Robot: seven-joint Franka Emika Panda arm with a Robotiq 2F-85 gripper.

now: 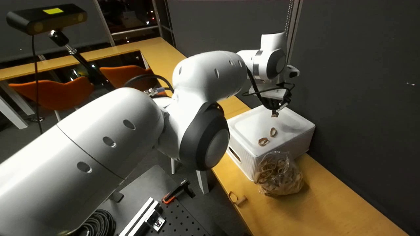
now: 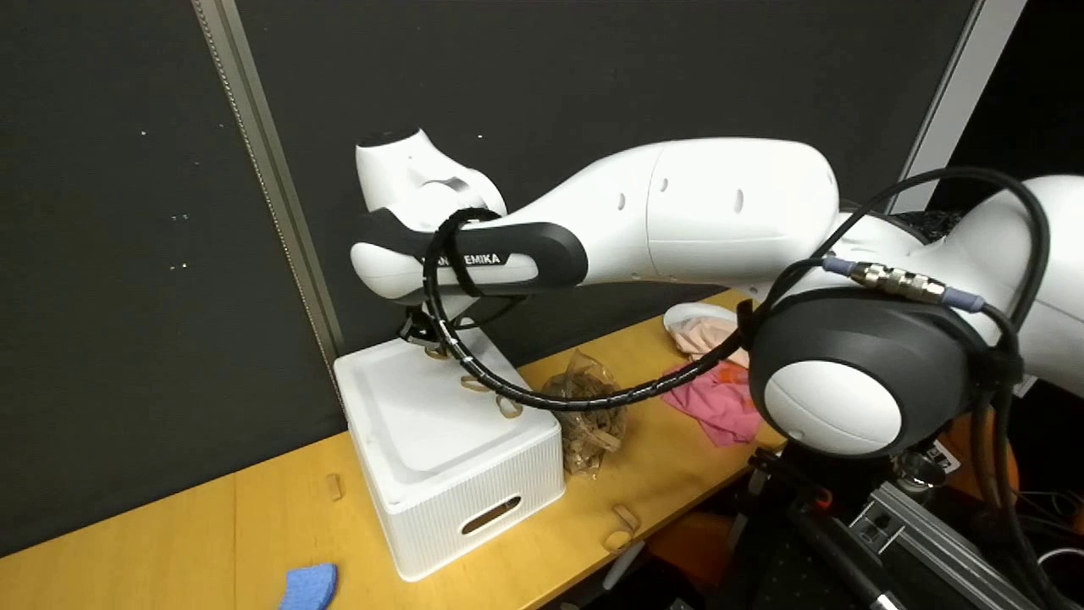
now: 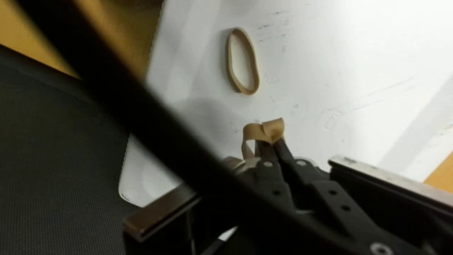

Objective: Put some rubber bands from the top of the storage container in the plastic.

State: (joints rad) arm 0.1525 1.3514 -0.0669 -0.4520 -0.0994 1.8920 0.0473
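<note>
The white storage container [image 1: 251, 123] stands on the table against the dark wall; its lid also shows in an exterior view [image 2: 423, 419] and the wrist view [image 3: 318, 88]. My gripper [image 3: 271, 142] is shut on a tan rubber band [image 3: 254, 131], pinched into a folded loop at the fingertips, above the lid. It also shows in both exterior views [image 1: 275, 110] [image 2: 419, 330]. Two loose rubber bands [image 1: 262, 144] [image 1: 275, 132] lie on the lid; one shows in the wrist view [image 3: 253, 60]. The clear plastic bag [image 1: 281, 180] [image 2: 589, 440], bulging with bands, sits beside the container. Its opening is hard to make out.
Two more bands [image 1: 241, 200] lie near the table's edge, and another [image 2: 334, 486] lies beside the container. A blue cloth [image 2: 309, 585], a pink cloth [image 2: 720, 402] and a white bowl [image 2: 696, 313] are on the table. The dark wall [image 1: 354, 98] stands close behind the container.
</note>
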